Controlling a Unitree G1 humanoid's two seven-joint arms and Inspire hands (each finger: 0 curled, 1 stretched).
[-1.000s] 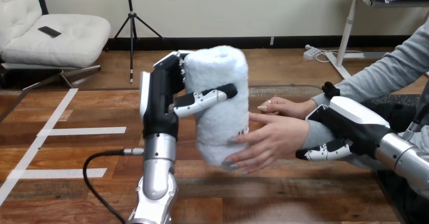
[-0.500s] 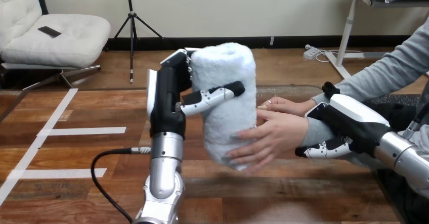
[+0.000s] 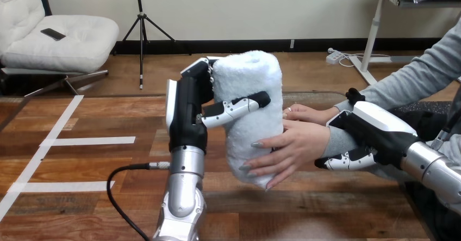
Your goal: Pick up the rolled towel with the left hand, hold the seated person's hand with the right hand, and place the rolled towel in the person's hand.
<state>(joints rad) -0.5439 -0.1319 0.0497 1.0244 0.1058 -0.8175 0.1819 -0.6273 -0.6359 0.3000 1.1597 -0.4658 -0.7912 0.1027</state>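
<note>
The towel [image 3: 249, 75] stands upright in the air above the middle of the worktop [image 3: 326, 208], a thick white terry roll, fluffy and cylindrical, with a shallow dimple at its top end. The left hand [image 3: 187, 110] grasps its upper half, palm against the side turned toward the left edge, thumb wrapped across the front, fingers curled round the back. The person's nearer hand [image 3: 293, 146] cups the lower half from the right, fingertips pressing into the pile. The right hand [image 3: 375, 129], hard white shell over black, sits toward the right edge with its fingers [image 3: 348, 159] curled under the grey-sleeved wrist, holding nothing. The roll looks light and soft; it should dent under a squeeze instead of slipping, though it may loosen if pinched at one end. A wrap round the middle looks the safest hold.
</note>
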